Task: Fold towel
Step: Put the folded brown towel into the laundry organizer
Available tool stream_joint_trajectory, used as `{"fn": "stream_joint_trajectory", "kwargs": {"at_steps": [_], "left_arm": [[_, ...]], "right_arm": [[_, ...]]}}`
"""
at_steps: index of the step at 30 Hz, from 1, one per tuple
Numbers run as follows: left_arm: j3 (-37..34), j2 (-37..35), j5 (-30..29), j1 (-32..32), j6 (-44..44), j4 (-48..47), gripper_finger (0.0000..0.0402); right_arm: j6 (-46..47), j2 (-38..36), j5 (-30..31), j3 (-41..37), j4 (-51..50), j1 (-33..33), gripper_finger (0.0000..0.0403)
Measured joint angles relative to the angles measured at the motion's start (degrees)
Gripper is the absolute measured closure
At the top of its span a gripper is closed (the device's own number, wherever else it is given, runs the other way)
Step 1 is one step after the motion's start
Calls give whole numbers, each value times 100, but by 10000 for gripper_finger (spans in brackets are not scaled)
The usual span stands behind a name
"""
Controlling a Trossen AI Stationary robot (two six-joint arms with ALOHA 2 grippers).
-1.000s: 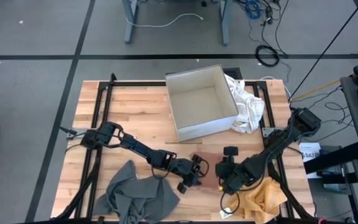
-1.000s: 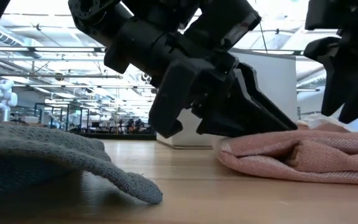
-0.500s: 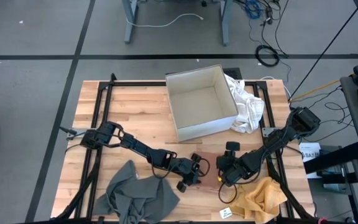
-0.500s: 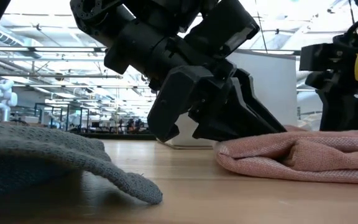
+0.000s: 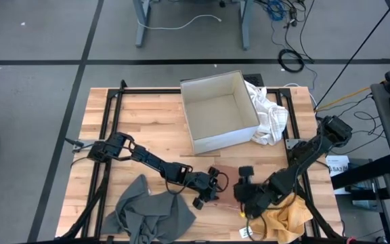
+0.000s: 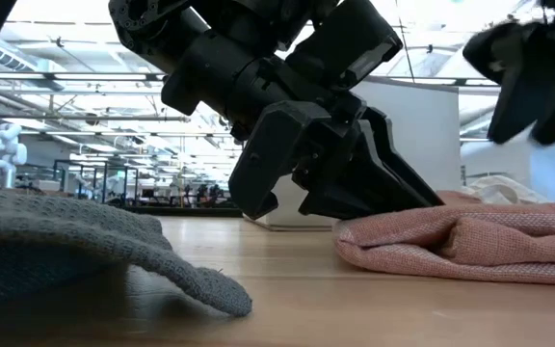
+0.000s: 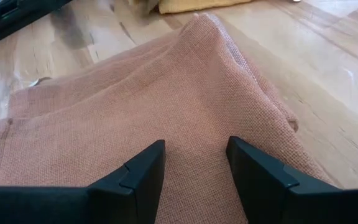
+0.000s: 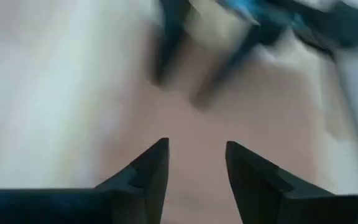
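Two hands work your pink towel [image 5: 227, 177] near the tabletop's front edge: the left hand [image 7: 194, 163] rests open on it. The right hand [image 5: 244, 194] has just swung toward the front edge, fingers parted and empty, and the towel already lies in folded layers.

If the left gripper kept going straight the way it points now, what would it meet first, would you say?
The pink towel. The left gripper has its open fingers apart, right at the cloth, whose raised fold lies directly ahead; they likely touch it already, though contact is hard to confirm.
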Motion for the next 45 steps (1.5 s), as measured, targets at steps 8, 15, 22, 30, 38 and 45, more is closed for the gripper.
{"fn": "stream_joint_trajectory", "kwargs": {"at_steps": [8, 15, 22, 30, 38, 45], "left_arm": [[0, 0, 4, 26, 0, 3, 216], [0, 0, 6, 24, -20, 3, 216], [0, -2, 90, 25, -48, 3, 216], [0, -2, 216, 11, -48, 18, 216], [-4, -336, 30, -43, 24, 58, 216], [2, -1318, -610, -225, 438, -740, 216]], "right_arm": [[119, 662, -281, 4, 1160, 205, 187], [276, 1240, -333, 2, 1203, 223, 166], [719, 1700, 10, 57, 976, 230, 170], [758, 1871, 454, 50, 890, 238, 295], [593, 1789, 466, 26, 827, 199, 379], [264, 846, 366, -39, 566, 201, 387]]}}
